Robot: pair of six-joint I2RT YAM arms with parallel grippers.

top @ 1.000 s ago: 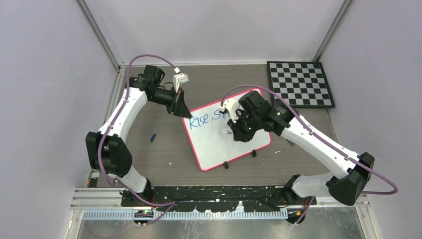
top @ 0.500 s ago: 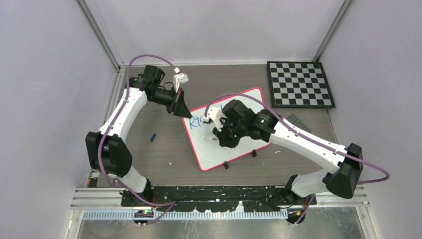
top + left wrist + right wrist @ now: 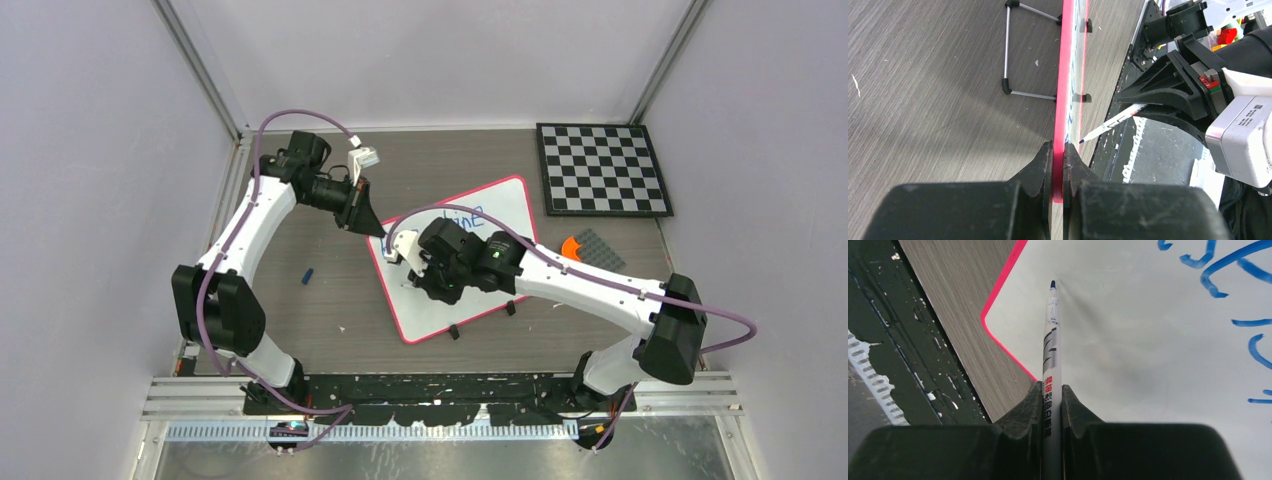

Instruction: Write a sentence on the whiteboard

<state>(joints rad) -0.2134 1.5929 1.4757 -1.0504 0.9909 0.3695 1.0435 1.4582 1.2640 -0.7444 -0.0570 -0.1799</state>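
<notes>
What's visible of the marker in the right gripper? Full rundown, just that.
The marker is a slim pen with a white-silver barrel, black slanted stripes, red printed characters near the grip and a dark blue tip, uncapped. The right gripper pinches its barrel between both fingers; the rear end is hidden. It points away from the wrist, tip over a bare patch of the whiteboard near a pink-rimmed corner. Whether the tip touches the surface cannot be told.

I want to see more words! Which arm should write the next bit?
The right arm: its jaws are shut on the white-and-grey marker pen, tip aimed at the flat white red-rimmed whiteboard. The left arm's jaws pinch that board's rim, holding it.
</notes>
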